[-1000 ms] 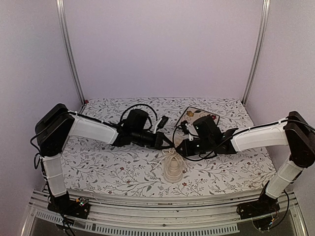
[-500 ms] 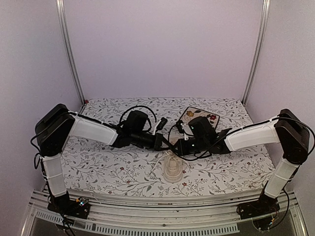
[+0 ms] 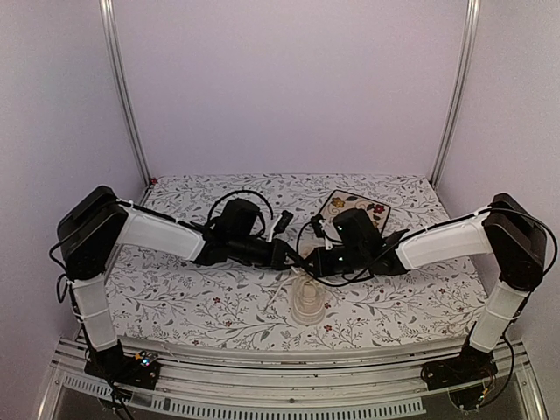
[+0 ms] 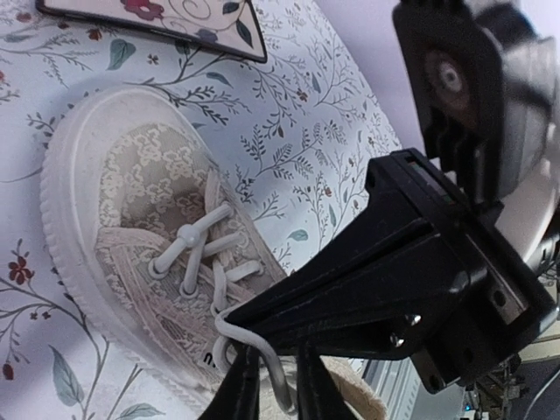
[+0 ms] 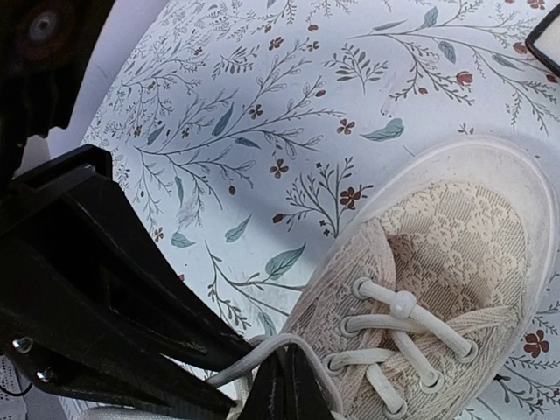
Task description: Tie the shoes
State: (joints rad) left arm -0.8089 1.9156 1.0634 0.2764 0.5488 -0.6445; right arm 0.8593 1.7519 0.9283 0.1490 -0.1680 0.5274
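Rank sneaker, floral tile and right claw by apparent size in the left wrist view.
Largest: right claw and sneaker, alike; nearness inflates the claw, so unranked.
Smallest: floral tile, only its corner in view.

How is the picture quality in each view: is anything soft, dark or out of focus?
Top external: evenly lit but soft, with the sneaker a pale shape showing little detail. Left wrist: toe and eyelets sharp; the black housing near the lens is dark, its upper part blurred. Right wrist: lace and fabric crisp; the left edge is underexposed and out of focus.
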